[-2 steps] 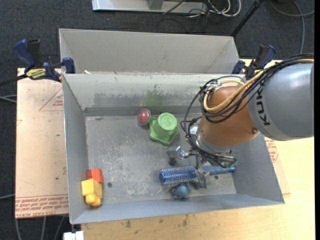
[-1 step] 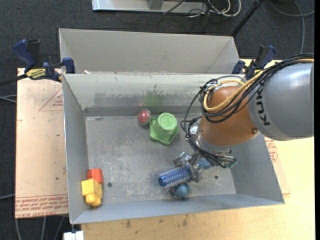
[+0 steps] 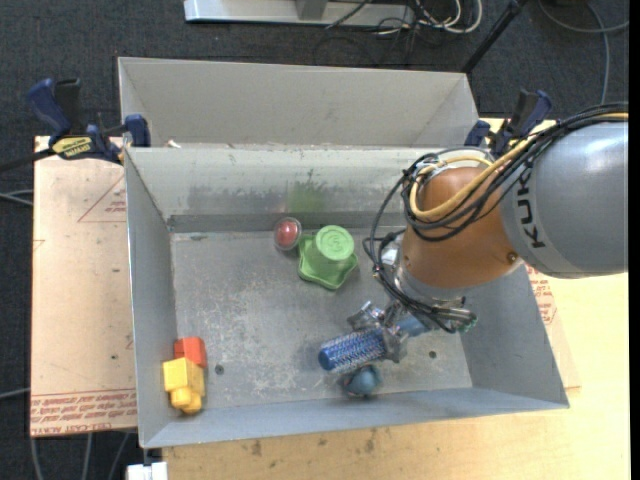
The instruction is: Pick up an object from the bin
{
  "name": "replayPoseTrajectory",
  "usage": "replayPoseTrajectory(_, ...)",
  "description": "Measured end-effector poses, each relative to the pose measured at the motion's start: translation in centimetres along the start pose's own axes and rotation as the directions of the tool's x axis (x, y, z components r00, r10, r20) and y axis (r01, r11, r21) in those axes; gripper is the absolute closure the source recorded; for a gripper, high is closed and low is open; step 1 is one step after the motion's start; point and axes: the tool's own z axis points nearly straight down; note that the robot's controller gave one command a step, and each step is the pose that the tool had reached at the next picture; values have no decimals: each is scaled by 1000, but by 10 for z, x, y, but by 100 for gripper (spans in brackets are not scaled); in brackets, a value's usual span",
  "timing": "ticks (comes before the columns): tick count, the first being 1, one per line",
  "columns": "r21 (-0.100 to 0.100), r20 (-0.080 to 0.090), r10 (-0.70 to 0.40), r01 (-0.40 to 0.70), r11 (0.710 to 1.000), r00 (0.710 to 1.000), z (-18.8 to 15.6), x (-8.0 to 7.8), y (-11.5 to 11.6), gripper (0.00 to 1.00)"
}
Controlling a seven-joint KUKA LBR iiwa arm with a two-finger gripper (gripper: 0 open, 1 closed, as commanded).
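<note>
Item 1, nearest the front wall of the bin (image 3: pixel 148 288): dark teal ball (image 3: pixel 362 381), right of centre, touching or just beside the item behind it. Item 2, front left corner: yellow and orange block (image 3: pixel 185 372), orange part toward the back, well apart from all else. Item 3, the thing closest to the hand: blue brush (image 3: pixel 350 350), a short bristled cylinder lying flat on the bin floor right of centre; its long axis runs across the bin, left to right and slightly toward the back, with the left end free and the right end pointing at the hand. Item 4: hand (image 3: pixel 388 330), down at the brush's right end; whether it is wide, narrow or gripping the brush cannot be told. Item 5, farther back, mid-bin: green cup (image 3: pixel 328 256), round face up. Item 6, against the back slope: red ball (image 3: pixel 288 232), just left of the cup. Fixed to the robot: orange cover (image 3: pixel 465 230) with cables; grey arm (image 3: pixel 585 203), lettering "KU" legible, the rest cut off.
</note>
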Motion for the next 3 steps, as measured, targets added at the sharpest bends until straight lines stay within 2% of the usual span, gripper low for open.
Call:
replayPoseTrajectory(1, 4, 4, 3, -3, 1000, 1000, -64, -2, 0, 100)
replayPoseTrajectory(3, 2, 2, 7, -7, 1000, 1000, -105, -4, 0, 100)
